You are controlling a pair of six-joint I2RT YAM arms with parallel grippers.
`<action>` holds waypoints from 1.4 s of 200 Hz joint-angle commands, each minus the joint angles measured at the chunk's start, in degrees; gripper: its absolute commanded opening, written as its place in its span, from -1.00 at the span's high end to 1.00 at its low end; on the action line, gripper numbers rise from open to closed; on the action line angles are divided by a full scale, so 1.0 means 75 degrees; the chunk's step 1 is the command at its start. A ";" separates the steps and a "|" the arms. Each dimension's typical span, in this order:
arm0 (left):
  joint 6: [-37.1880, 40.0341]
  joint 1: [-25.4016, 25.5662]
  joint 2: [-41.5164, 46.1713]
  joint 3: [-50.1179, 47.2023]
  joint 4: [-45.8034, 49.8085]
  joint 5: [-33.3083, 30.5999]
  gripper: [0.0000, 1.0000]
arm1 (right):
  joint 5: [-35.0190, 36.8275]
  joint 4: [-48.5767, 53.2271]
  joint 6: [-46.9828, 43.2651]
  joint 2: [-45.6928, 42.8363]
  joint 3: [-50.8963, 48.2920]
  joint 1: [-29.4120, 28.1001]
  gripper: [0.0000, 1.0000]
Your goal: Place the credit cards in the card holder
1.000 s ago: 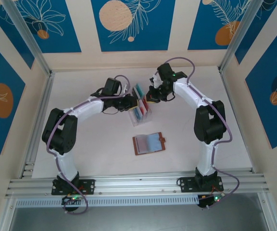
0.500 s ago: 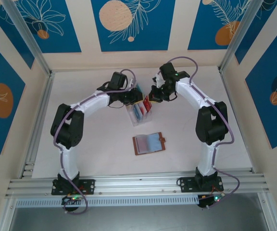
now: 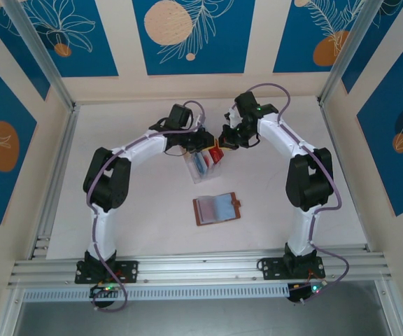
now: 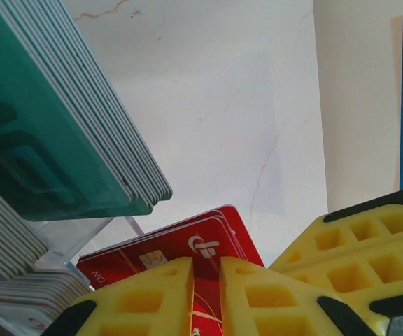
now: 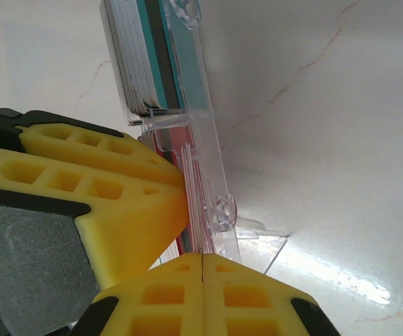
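White table (image 3: 131, 210) | left gripper (image 4: 206, 264) pinching red card (image 4: 177, 245) | print reads "NO"

Cards (image 3: 201, 161) upright in rack (image 3: 200, 176); brn card holder (image 3: 217, 208) open flat.

Bright, even light — soft shadows, slight glare.

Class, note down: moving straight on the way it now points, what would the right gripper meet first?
Probably the clear rack, its end wall just ahead of the right gripper; depth is hard to judge.
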State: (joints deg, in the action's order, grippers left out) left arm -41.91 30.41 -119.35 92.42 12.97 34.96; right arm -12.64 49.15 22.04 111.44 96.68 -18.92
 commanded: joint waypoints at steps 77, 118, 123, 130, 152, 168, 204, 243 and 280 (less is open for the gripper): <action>0.0022 0.0179 -0.0294 -0.0159 0.0123 0.0034 0.67 | -0.1051 -0.0066 0.0166 -0.0421 -0.0147 0.0282 0.70; 0.0033 0.0187 -0.0305 -0.0241 0.0116 0.0009 0.68 | -0.1194 -0.0138 0.0202 -0.0427 -0.0227 0.0327 0.68; 0.0033 0.0181 -0.0306 -0.0250 0.0099 0.0003 0.68 | -0.1213 -0.0139 0.0202 -0.0421 -0.0230 0.0332 0.68; 0.0033 0.0181 -0.0295 -0.0253 0.0107 0.0003 0.68 | -0.1217 -0.0137 0.0203 -0.0421 -0.0241 0.0330 0.68; 0.0033 0.0185 -0.0282 -0.0276 0.0099 0.0001 0.68 | -0.1244 -0.0164 0.0221 -0.0422 -0.0260 0.0332 0.69; 0.0033 0.0181 -0.0288 -0.0288 0.0099 -0.0006 0.68 | -0.1244 -0.0165 0.0228 -0.0432 -0.0247 0.0330 0.71; 0.0033 0.0182 -0.0274 -0.0299 0.0098 -0.0005 0.68 | -0.1127 -0.0120 0.0208 -0.0438 -0.0250 0.0320 0.89; -0.0010 0.0127 -0.0018 -0.0391 -0.0042 0.0088 0.68 | -0.0931 -0.0113 0.0205 -0.0605 -0.0282 0.0273 1.00; -0.0052 0.0058 0.0235 -0.0456 -0.0072 0.0190 0.68 | -0.0683 -0.0085 0.0202 -0.0701 -0.0302 0.0120 1.00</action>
State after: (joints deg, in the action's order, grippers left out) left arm -41.95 30.61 -119.02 90.61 11.14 35.59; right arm -17.30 47.62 23.35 109.14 94.80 -16.78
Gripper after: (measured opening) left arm 0.161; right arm 0.065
